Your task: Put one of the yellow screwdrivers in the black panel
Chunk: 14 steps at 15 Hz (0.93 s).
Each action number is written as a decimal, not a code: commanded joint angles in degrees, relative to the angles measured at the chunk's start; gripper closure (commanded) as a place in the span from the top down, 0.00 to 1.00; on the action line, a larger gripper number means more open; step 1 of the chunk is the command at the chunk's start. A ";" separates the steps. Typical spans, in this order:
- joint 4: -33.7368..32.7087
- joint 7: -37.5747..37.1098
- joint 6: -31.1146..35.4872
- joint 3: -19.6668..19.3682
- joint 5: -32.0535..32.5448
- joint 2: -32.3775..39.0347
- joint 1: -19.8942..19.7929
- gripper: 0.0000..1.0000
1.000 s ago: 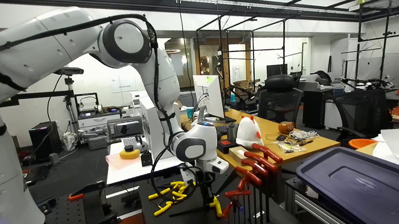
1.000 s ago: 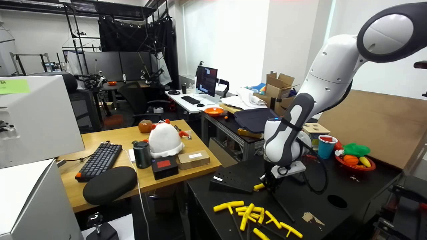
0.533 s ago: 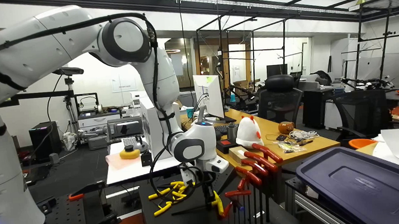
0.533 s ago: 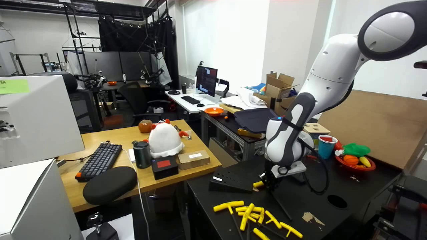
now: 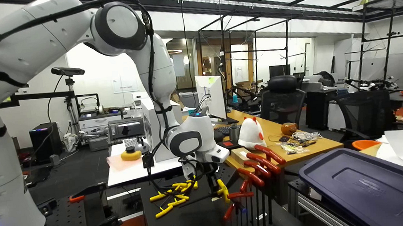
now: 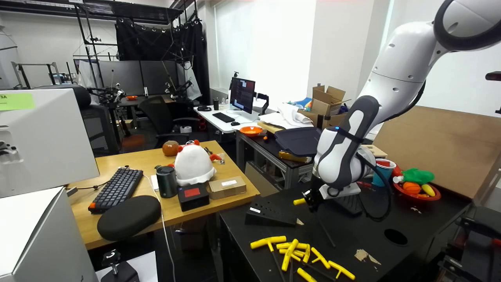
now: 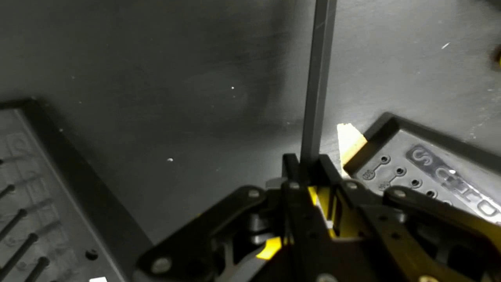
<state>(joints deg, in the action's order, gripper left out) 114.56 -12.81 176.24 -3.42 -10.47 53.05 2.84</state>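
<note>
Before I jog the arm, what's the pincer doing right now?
Pincer: closed, holding a yellow T-handle screwdriver by its black shaft.

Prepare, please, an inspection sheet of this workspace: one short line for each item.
Surface: black table, with tan worn patches and a round hole.
Job's things: black tool panel with red-handled tools; holed black panel; yellow screwdriver, in neither; other yellow screwdrivers, loose on the table.
Clutter: orange-red bowl with fruit-like pieces.
Gripper: closed around the yellow screwdriver's shaft.
Cables: black cable strapped along the arm, with loose loops.
Surroundings: wooden desk, white plush toy on it.
</note>
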 commanded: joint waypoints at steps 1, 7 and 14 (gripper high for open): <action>1.56 1.03 -0.68 0.42 0.93 -3.10 1.14 0.04; -4.01 1.50 -3.51 -0.06 4.33 -2.48 6.06 0.04; -9.73 1.10 -8.16 -4.62 9.49 -1.53 13.79 0.04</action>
<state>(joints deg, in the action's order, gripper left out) 106.31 -12.33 171.79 -4.88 -3.38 52.25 13.35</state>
